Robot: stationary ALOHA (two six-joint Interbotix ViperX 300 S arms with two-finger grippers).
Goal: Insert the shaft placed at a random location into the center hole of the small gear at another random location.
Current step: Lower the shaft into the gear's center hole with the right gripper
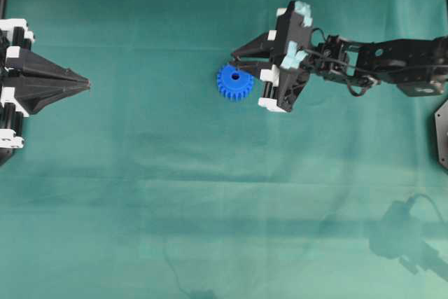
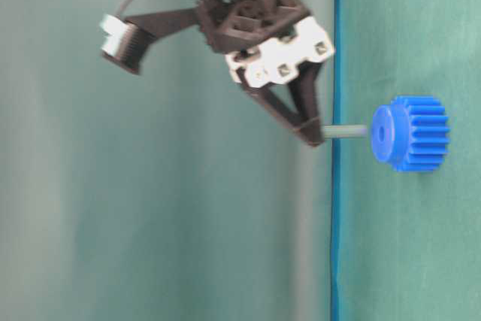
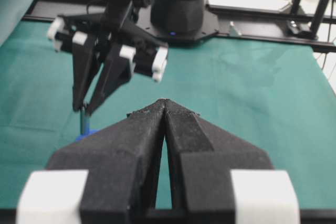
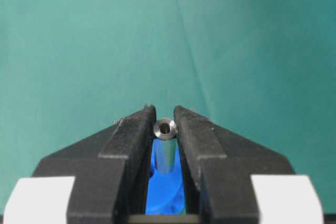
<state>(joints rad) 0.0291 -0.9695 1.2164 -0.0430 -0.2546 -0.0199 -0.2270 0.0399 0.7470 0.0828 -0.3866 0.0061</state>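
- Shaft (image 4: 165, 150), a short silvery pin, is pinched between the right gripper (image 4: 165, 124) fingertips, pointing at the small gear (image 1: 234, 82), its tip just short of the center hole (image 2: 379, 134).
- Blue gear lies on the green cloth (image 1: 210, 194).
- Left gripper (image 1: 85, 85) rests well apart, jaws pressed together, holding nothing.

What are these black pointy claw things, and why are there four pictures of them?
They are two robot arms with pinching claws, working on a green cloth. One picture looks down from above, one looks from table height and appears turned sideways, and two come from cameras on the arms' wrists. The right gripper pinches a little metal shaft and holds it just above the blue small gear, pointing it at the center hole. The left gripper waits at the edge, shut and holding nothing.
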